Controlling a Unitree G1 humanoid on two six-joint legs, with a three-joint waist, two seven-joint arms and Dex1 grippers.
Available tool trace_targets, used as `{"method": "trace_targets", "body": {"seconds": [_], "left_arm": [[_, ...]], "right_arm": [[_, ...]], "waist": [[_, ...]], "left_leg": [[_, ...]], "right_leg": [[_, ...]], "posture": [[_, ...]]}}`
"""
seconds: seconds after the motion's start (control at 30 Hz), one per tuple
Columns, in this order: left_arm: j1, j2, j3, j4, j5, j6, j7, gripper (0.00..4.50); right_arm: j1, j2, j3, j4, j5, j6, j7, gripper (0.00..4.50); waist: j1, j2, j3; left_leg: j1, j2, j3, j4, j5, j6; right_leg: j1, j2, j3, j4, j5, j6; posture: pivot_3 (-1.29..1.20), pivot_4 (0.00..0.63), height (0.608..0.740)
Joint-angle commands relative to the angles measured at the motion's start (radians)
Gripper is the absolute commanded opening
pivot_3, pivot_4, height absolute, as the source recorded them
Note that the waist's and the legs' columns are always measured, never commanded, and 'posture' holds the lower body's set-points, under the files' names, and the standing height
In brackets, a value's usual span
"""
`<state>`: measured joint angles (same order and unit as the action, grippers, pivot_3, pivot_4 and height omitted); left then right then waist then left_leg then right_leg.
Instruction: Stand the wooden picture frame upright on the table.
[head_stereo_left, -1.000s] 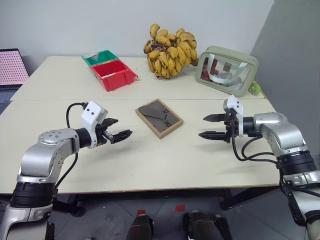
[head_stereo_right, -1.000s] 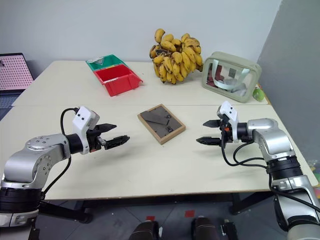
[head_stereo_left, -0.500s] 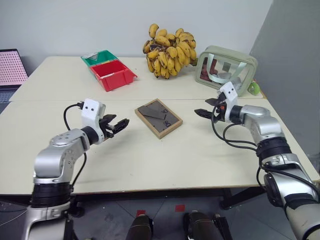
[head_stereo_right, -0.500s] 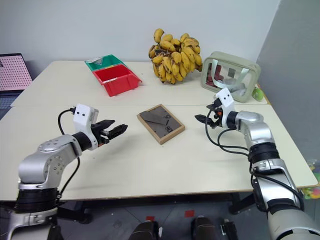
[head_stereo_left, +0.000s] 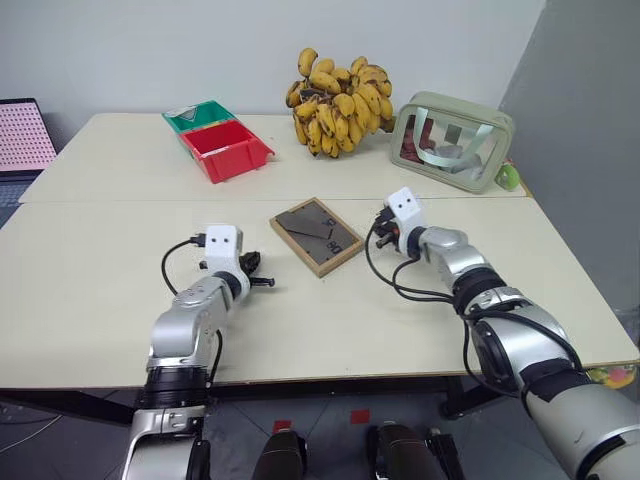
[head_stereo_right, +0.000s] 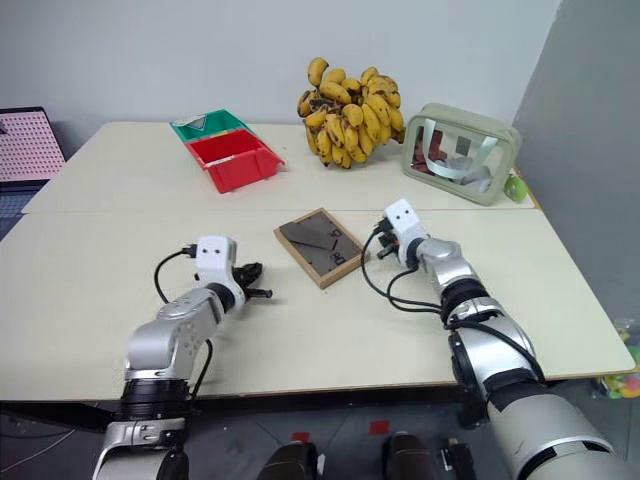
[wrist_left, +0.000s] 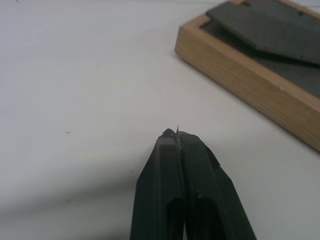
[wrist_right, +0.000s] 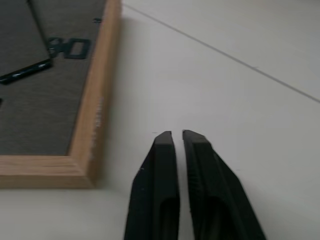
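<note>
two closed claws flanking flat frame (head_stereo_left: 317, 235)

The wooden picture frame (head_stereo_left: 317, 236), a small rectangle of light wood, lies flat and face down near the middle of the table (head_stereo_left: 90, 260), turned at an angle to the table's edges, its dark grey-brown back with the folded stand facing upward. The table is a wide cream-beige surface crossed by a seam running just beyond the frame's far corner. The frame rests on the nearer panel, untouched on all sides.
</note>
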<state>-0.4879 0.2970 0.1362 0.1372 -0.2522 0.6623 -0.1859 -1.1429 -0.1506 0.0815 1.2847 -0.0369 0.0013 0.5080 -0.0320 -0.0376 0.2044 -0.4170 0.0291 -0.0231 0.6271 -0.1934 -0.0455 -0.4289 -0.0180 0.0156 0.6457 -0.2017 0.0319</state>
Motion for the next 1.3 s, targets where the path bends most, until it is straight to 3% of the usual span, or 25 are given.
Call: {"method": "trace_targets", "body": {"seconds": [0.03,0.23,0.4,0.53,0.73,0.9,1.03,1.13,1.17,1.3], "left_arm": [[-0.072,-0.037,-0.049,0.063,0.026,-0.05,-0.02,0.0],[-0.097,-0.042,-0.166,0.094,0.058,0.013,-0.112,0.0],[-0.027,0.015,-0.261,-0.029,0.079,0.089,-0.208,0.0],[0.056,0.12,-0.37,-0.284,0.041,0.235,-0.33,0.0],[0.13,0.251,-0.394,-0.518,-0.006,0.397,-0.425,0.0],[0.209,0.438,-0.366,-0.609,-0.044,0.463,-0.522,0.0],[0.225,0.56,-0.289,-0.536,-0.058,0.4,-0.596,0.0],[0.175,0.546,-0.213,-0.45,-0.115,0.366,-0.636,0.0],[0.148,0.521,-0.169,-0.417,-0.173,0.423,-0.656,0.0],[-0.006,0.371,0.085,-0.219,-0.419,0.815,-0.703,1.07]], "right_arm": [[-0.033,0.047,0.003,0.012,-0.028,-0.024,-0.001,0.02],[-0.017,0.093,-0.007,-0.018,-0.023,-0.037,0.106,0.02],[0.074,0.055,0.055,-0.15,-0.057,-0.047,0.23,0.02],[0.322,-0.028,0.159,-0.623,-0.054,0.103,0.383,0.02],[0.591,-0.183,0.215,-1.208,-0.01,0.43,0.475,0.02],[0.711,-0.31,0.187,-1.47,0.05,0.623,0.518,0.02],[0.734,-0.391,0.134,-1.374,-0.009,0.523,0.427,0.02],[0.699,-0.392,0.125,-1.265,-0.025,0.433,0.357,0.02],[0.683,-0.376,0.116,-1.229,-0.018,0.423,0.335,0.02],[0.633,-0.317,0.101,-1.115,-0.012,0.364,0.267,0.0]], "waist": [[0.001,0.0,0.0],[-0.006,0.0,0.0],[-0.009,0.001,-0.001],[-0.006,0.002,-0.003],[-0.001,0.007,-0.006],[-0.004,0.007,-0.006],[-0.01,0.007,-0.006],[-0.01,0.007,-0.006],[-0.01,0.007,-0.006],[-0.012,0.004,-0.005]], "left_leg": [[0.0,0.0,0.0,0.0,0.0,0.0],[0.002,0.0,0.0,0.0,0.0,0.0],[0.003,0.0,-0.001,0.0,0.0,0.0],[0.002,-0.001,-0.001,-0.001,0.0,0.0],[0.005,0.0,-0.002,-0.001,-0.001,0.0],[0.008,0.0,-0.002,-0.001,-0.002,-0.001],[0.01,0.0,-0.001,-0.001,-0.002,-0.001],[0.01,0.0,-0.001,0.0,-0.003,-0.002],[0.01,0.0,-0.001,0.0,-0.003,-0.004],[0.006,0.0,-0.002,0.002,-0.002,-0.001]], "right_leg": [[0.0,0.0,0.0,0.0,0.0,0.0],[0.002,0.0,0.0,0.0,0.0,0.001],[0.003,0.0,0.0,0.0,0.0,0.001],[0.004,0.0,0.0,-0.002,0.0,0.001],[0.005,0.0,-0.001,-0.001,-0.005,-0.002],[0.007,-0.001,-0.001,0.0,-0.008,-0.008],[0.007,-0.002,-0.001,-0.001,-0.008,-0.008],[0.006,-0.003,-0.002,-0.005,-0.008,-0.008],[0.006,-0.003,-0.002,-0.006,-0.008,-0.008],[0.006,-0.003,-0.005,-0.01,-0.008,-0.008]], "posture": [[0.0,0.15,0.74],[0.0,0.15,0.74],[0.0,0.15,0.74],[0.0,0.15,0.74],[0.0,0.15,0.74],[0.0,0.15,0.74],[0.0,0.15,0.74],[0.0,0.15,0.74],[0.0,0.15,0.74],[0.0,0.15,0.74]]}}
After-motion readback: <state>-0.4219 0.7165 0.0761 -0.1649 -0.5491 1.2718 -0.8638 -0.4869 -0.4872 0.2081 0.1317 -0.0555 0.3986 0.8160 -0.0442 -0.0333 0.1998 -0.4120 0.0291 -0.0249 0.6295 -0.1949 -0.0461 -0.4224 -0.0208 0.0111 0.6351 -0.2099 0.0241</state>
